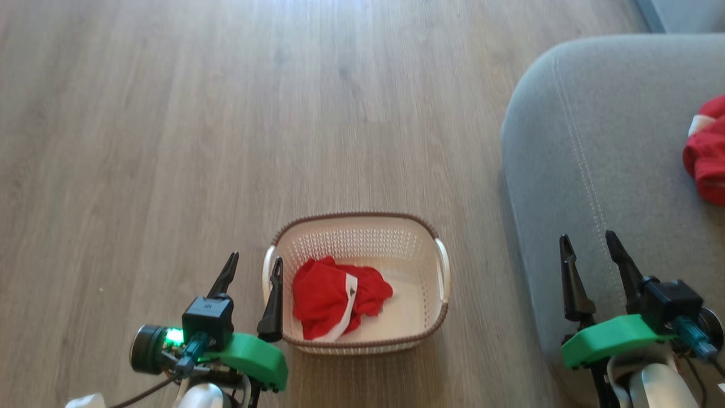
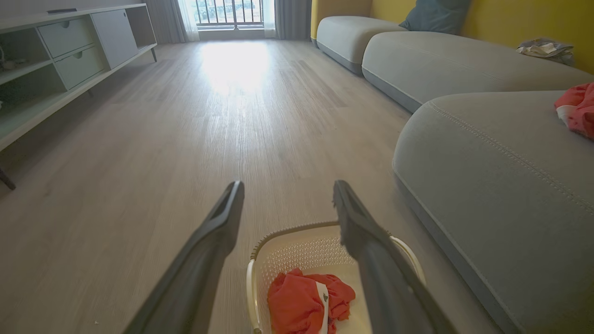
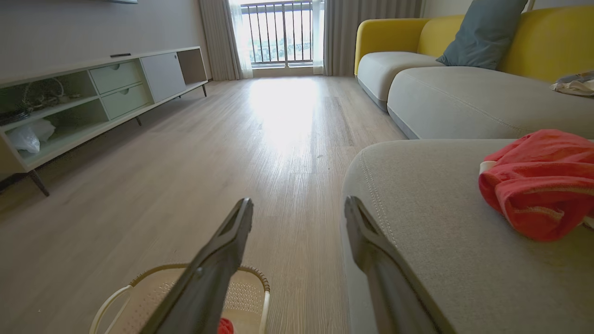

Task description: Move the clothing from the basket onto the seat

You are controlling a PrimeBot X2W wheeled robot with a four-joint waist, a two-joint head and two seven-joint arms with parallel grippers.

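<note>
Two grippers hang spread and empty. At the left, the left gripper (image 1: 256,258) is by the basket (image 1: 357,215) rim, with one red garment (image 1: 328,294) inside, just right of its fingers. The right gripper (image 1: 587,237) hovers over the seat (image 1: 595,141), where a second red garment (image 1: 708,153) lies far right.

Pale wood floor (image 1: 226,113); low grey sideboard (image 3: 93,93); sunlit balcony window (image 3: 278,32); yellow sofa back (image 3: 547,37)
</note>
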